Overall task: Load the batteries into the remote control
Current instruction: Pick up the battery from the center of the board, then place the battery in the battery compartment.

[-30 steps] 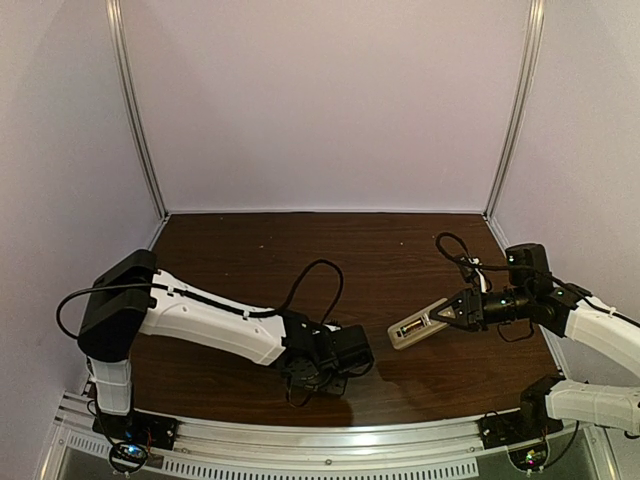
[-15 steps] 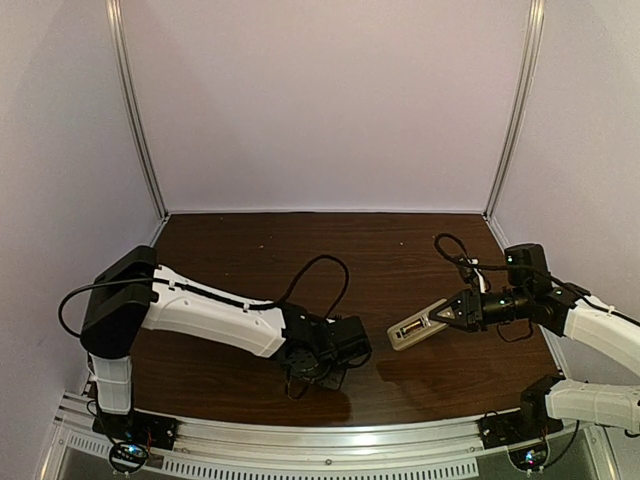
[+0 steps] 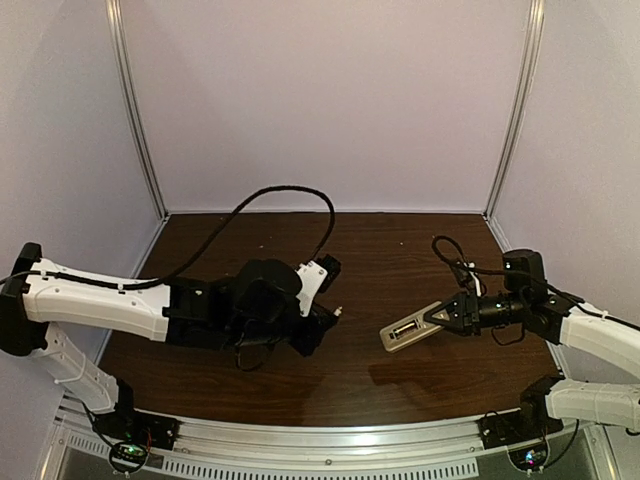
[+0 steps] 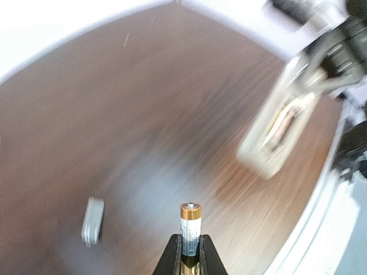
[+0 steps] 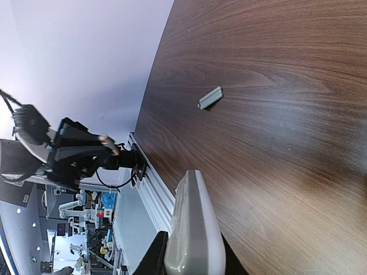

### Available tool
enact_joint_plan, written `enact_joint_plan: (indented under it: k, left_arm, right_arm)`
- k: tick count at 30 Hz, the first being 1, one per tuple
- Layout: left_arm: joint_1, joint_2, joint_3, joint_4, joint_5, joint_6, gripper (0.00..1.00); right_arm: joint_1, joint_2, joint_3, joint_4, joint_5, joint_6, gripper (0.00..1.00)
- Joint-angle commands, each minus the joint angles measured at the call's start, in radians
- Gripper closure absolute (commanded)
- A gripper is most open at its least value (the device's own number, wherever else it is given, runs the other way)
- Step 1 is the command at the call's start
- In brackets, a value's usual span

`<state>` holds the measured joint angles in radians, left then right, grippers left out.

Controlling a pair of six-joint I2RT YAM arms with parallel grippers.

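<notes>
L gripper (image 4: 189, 255): both fingers (image 4: 171, 258) were clamped on one battery (image 4: 190, 226), gripping its lower part. The gold band and silvery end stood clear beyond the fingertips, in line w/ the gripper axis. In the top view the battery tip pointed right, toward the remote, w/ a clear gap between them; no contact.

R gripper (image 5: 192, 247): fingers were closed on the remote control (image 5: 192, 217), holding one end by its long edges. The rest of the body projected out past the fingertips toward the L arm. In the top view the remote was held above the table (image 3: 250, 250), right of centre, w/ its shadow on the wood below. A long recess was open on the upper face. The L wrist view was motion-blurred there, so the recess contents could not be told clearly.

Other items: a small flat grey piece (image 5: 210, 97) lay loose on the table, well apart from both grippers; its identity could not be confirmed. A 2nd battery appeared to lie in the remote's recess.

Surroundings: dark wood-grain table, pale walls on three sides. An aluminium rail (image 3: 300, 440) ran along the near edge, carrying both arm bases. A black cable (image 3: 290, 190) looped up above the L arm.
</notes>
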<state>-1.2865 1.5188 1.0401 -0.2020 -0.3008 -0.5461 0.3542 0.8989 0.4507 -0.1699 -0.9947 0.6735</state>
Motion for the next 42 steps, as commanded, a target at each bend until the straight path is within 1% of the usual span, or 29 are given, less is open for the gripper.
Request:
enact_joint_plan:
  k: [1,5,11,15,19,28,33,42]
  left_arm:
    - [-0.001,-0.060,-0.034,0.308,0.077,0.303,1.00]
    - [-0.006,-0.010,0.022,0.315,0.188,0.398,1.00]
    - [-0.020,0.044,0.068,0.358,0.256,0.461,1.00]
    - [-0.032,0.091,0.110,0.336,0.281,0.496,1.00]
    - [-0.039,0.116,0.123,0.328,0.295,0.498,1.00]
    - [-0.039,0.139,0.134,0.308,0.258,0.488,1.00]
    - [-0.038,0.142,0.130,0.306,0.212,0.485,1.00]
    - [-0.038,0.149,0.125,0.298,0.184,0.479,1.00]
  right_arm:
    - [0.052,0.015,-0.028,0.160,-0.014,0.098,1.00]
    - [0.115,0.051,-0.032,0.255,-0.001,0.145,1.00]
    - [0.187,0.093,-0.014,0.355,0.016,0.201,1.00]
    - [0.216,0.120,-0.022,0.442,0.009,0.264,1.00]
    - [0.226,0.136,-0.025,0.490,0.004,0.301,1.00]
    - [0.239,0.139,-0.025,0.543,-0.007,0.346,1.00]
    - [0.244,0.141,-0.026,0.546,-0.012,0.348,1.00]
    - [0.253,0.144,-0.027,0.541,-0.019,0.339,1.00]
